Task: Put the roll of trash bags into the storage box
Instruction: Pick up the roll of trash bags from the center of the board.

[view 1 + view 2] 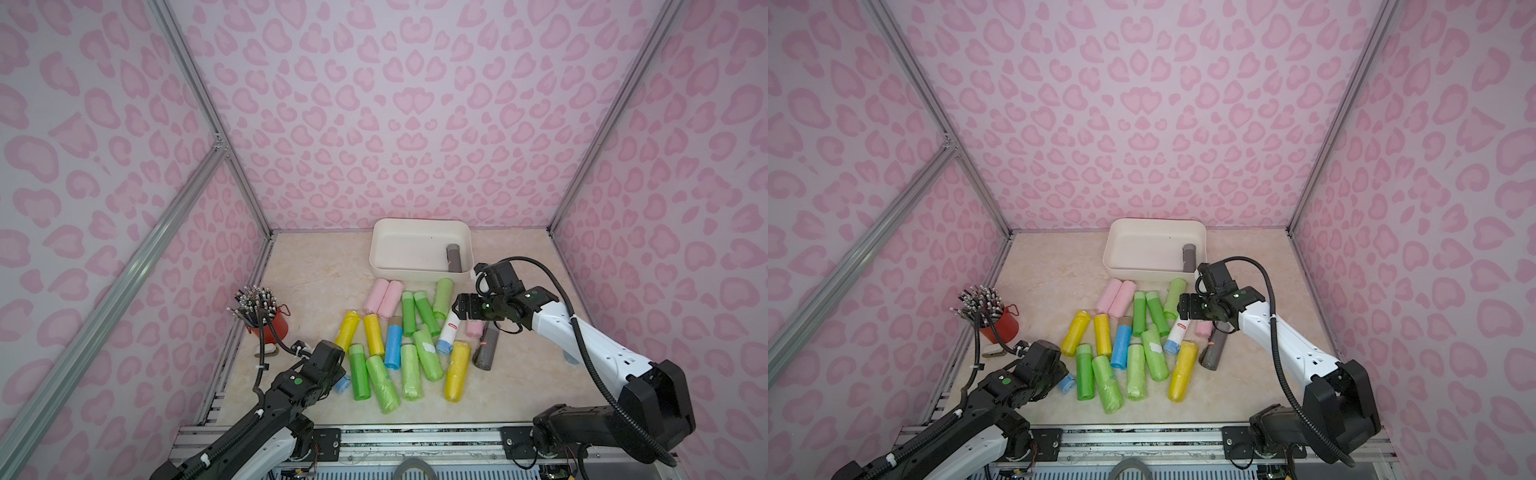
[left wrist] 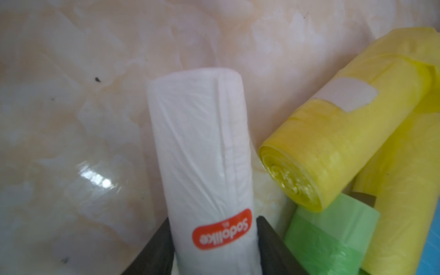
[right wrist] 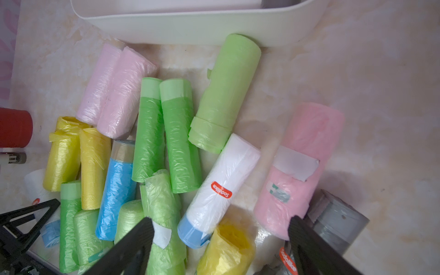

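At the near-left edge of the pile (image 1: 409,345), the left gripper (image 2: 213,221) pinches the sides of a white roll of trash bags (image 2: 200,147) lying on the table (image 1: 324,266), its long axis running near to far, blue end (image 1: 343,384) toward the robot. Above the pile the right gripper (image 3: 221,220) hangs open-jawed; the storage box (image 1: 399,253) sits right behind it at the far edge.
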